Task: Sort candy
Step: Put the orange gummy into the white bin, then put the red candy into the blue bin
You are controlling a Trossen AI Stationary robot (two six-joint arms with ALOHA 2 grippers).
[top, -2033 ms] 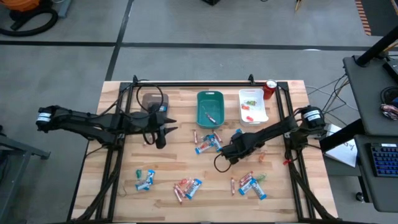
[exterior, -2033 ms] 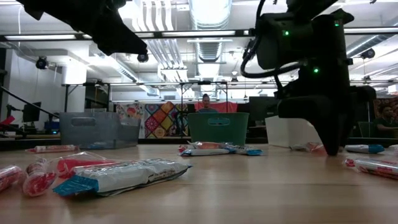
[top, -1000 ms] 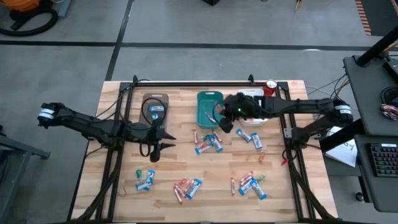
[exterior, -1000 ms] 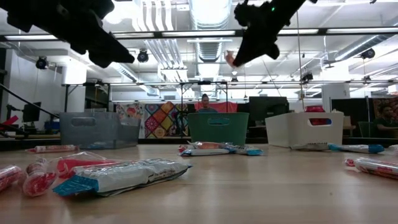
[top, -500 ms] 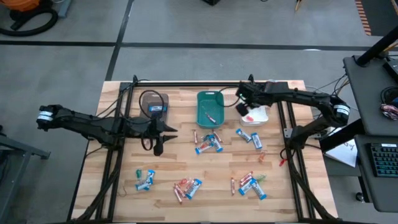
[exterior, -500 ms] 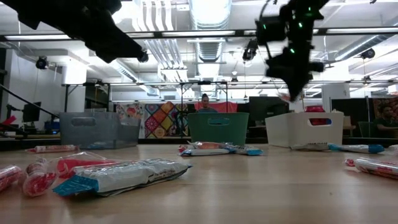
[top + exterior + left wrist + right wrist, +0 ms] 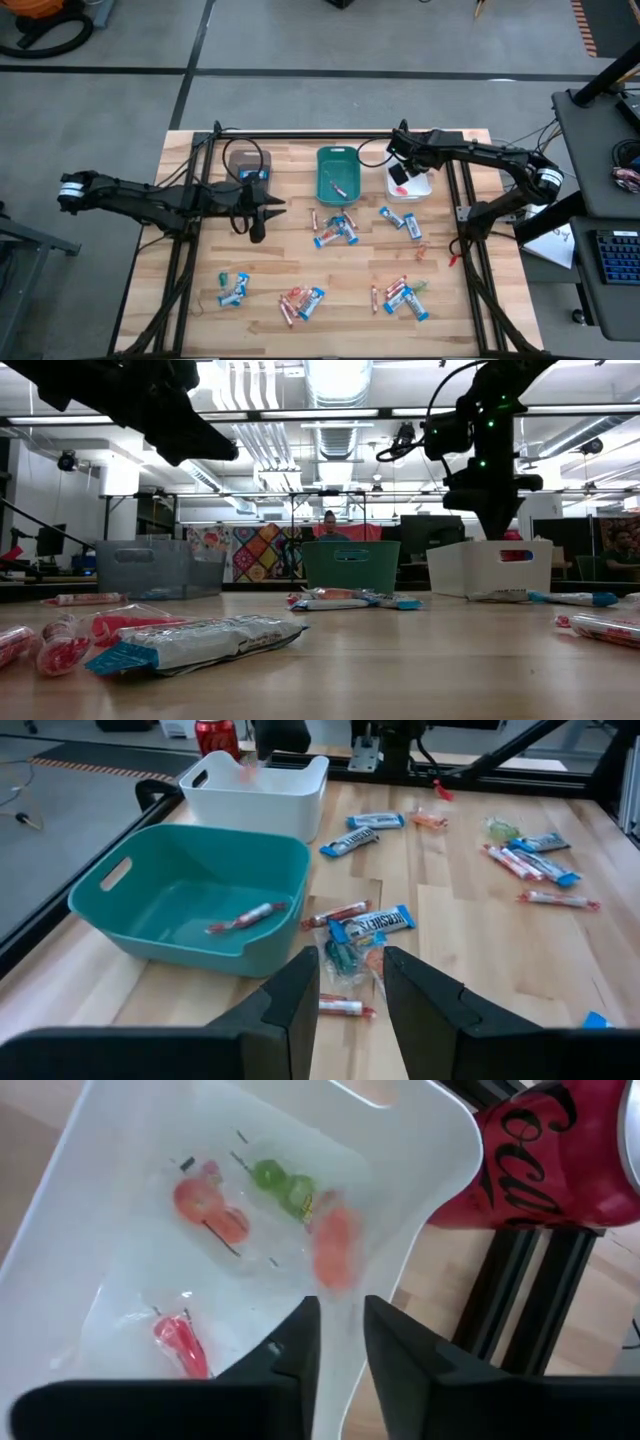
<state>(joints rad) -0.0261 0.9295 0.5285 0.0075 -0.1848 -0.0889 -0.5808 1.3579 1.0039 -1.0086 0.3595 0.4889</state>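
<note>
The room is a large workshop with a grey concrete floor (image 7: 300, 40) filling the upper half of the high view; the low view looks past the table to ceiling ducts and strip lights (image 7: 335, 380), with a person (image 7: 330, 520) at centre. A desk with a keyboard (image 7: 615, 255) sits at the right edge.

The wooden table (image 7: 270, 320) fills the lower middle of the high view, framed by black rails. Along its upper edge stand a brown tray (image 7: 243, 159), a teal tray (image 7: 338, 172) holding one red stick, and a white tray (image 7: 418, 187) with a red can (image 7: 560, 1150) beside it.

The candy (image 7: 335, 230) lies scattered across the centre and lower part of the boards, blue-and-white bars and red sticks in loose clusters; some small pieces lie in the white tray.

The left gripper (image 7: 258, 232) hangs left of centre, fingers narrowly apart and empty. The right gripper (image 7: 340, 1345) hovers over the white tray, fingers narrowly parted, an orange piece (image 7: 333, 1248) blurred just beyond them.
</note>
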